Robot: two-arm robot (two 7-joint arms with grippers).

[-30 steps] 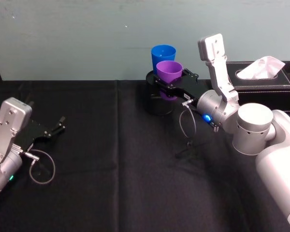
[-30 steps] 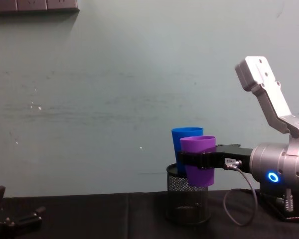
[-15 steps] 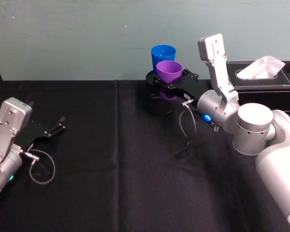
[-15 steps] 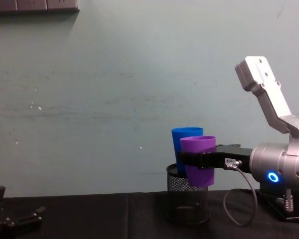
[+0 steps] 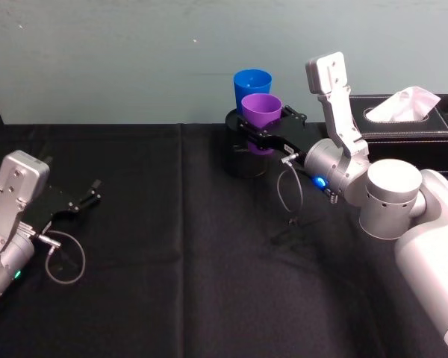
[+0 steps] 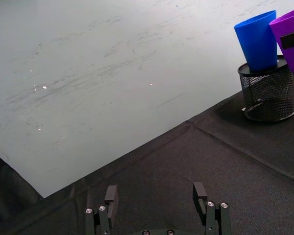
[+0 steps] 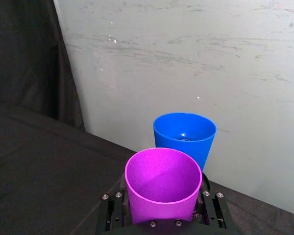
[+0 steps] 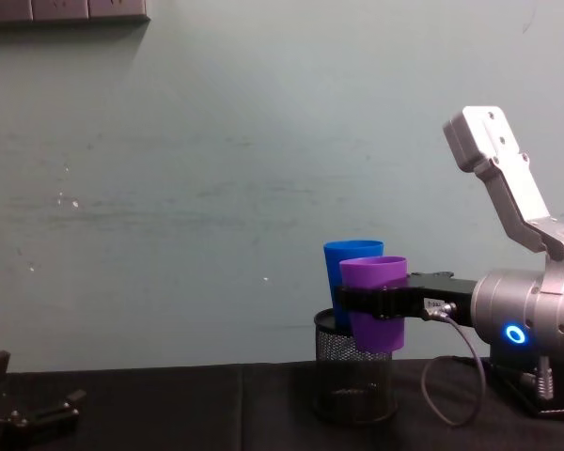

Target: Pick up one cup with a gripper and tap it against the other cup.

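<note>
Purple tapered plastic tumbler [image 5: 261,109] clamped in right tool [image 5: 263,125], beside tall blue plastic tumbler [image 5: 252,83]; tap pending, needs forward nudge. Left tool [image 5: 92,192] parked, apart.

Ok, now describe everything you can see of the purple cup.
The purple cup is a smooth, tapered tumbler that looks like plastic, with its wide rim up and nothing inside. It is upright and held off the table, with the right gripper shut around its middle. It hangs just in front of the blue cup, which stands on the upturned black mesh holder. Its rim sits slightly lower than the blue one's. Whether the two cups touch cannot be told.
</note>
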